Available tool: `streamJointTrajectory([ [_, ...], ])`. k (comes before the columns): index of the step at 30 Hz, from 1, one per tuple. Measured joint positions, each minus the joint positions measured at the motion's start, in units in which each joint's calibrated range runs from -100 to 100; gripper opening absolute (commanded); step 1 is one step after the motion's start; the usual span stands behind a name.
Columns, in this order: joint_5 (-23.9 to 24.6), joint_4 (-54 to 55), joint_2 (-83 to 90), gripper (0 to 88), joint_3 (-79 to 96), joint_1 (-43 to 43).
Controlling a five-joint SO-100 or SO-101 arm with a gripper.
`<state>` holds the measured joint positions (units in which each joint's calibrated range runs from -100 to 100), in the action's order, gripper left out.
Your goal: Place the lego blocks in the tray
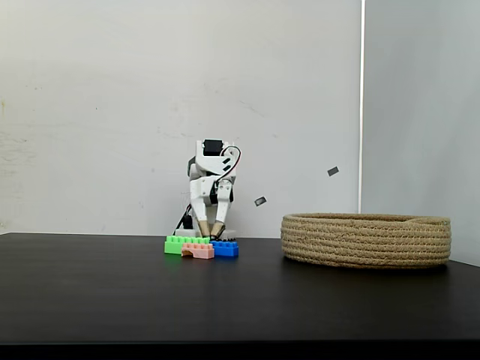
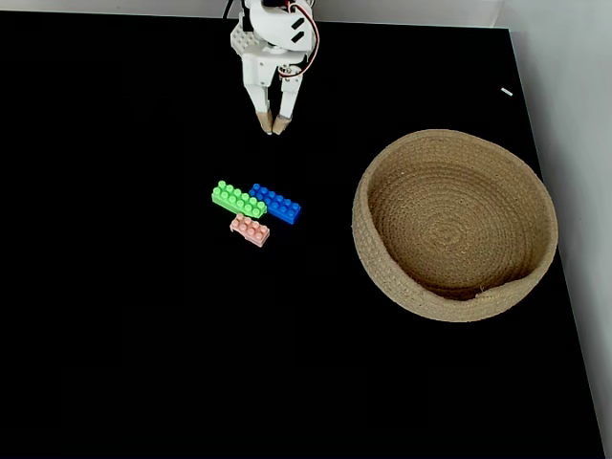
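Three lego blocks lie close together on the black table. The long green one (image 2: 239,199) (image 1: 184,244) and the blue one (image 2: 275,204) (image 1: 225,248) touch end to end, and the pink arch (image 2: 250,229) (image 1: 198,250) sits just in front of them. My gripper (image 2: 272,125) (image 1: 210,229) hangs behind the blocks near the table's far edge. It points down with its tan fingertips nearly together and nothing held. In the top-down fixed view the coiled rope tray (image 2: 361,220) (image 1: 366,240) stands empty to the right of the blocks.
A pale wall rises behind the table (image 2: 124,316) in the low side-on fixed view. In the top-down fixed view the table's right edge runs just past the tray. Two small dark marks are on the wall (image 1: 260,201).
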<state>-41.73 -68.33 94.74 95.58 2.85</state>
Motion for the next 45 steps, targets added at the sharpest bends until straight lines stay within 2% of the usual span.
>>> streamJointTrajectory([
  [11, 9.0, 2.0, -22.0, 24.2, -18.2, -1.4],
  [24, 20.5, 1.6, -41.6, 30.4, -31.0, 0.6],
  [29, 22.8, 0.3, -45.8, 33.1, -32.6, 0.4],
  [32, 21.9, 0.0, -47.9, 32.2, -34.1, 0.4],
  [36, 17.8, 0.0, -50.0, 31.0, -36.9, 0.4],
  [45, 0.7, 0.6, -54.4, 29.4, -44.5, 3.6],
])
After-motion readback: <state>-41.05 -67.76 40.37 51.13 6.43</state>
